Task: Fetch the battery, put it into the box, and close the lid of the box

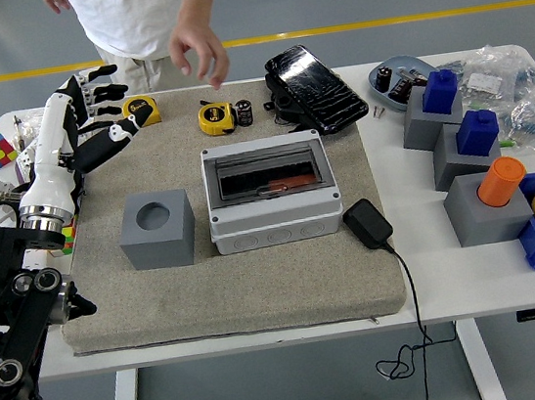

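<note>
The grey box sits mid-mat with its dark see-through lid lying flat over it. A small black battery stands upright behind the box, beside a yellow tape measure. My left hand, white with black fingers, hangs raised over the mat's far left corner, well left of the box. Its fingers are spread and hold nothing. A person at the far side holds one hand in the air above the table's back edge, touching nothing.
A grey cube with a round hole stands left of the box. A black charger with its cable lies to the right. A black pouch, a dish of batteries, blue and grey blocks and a second tape measure lie around.
</note>
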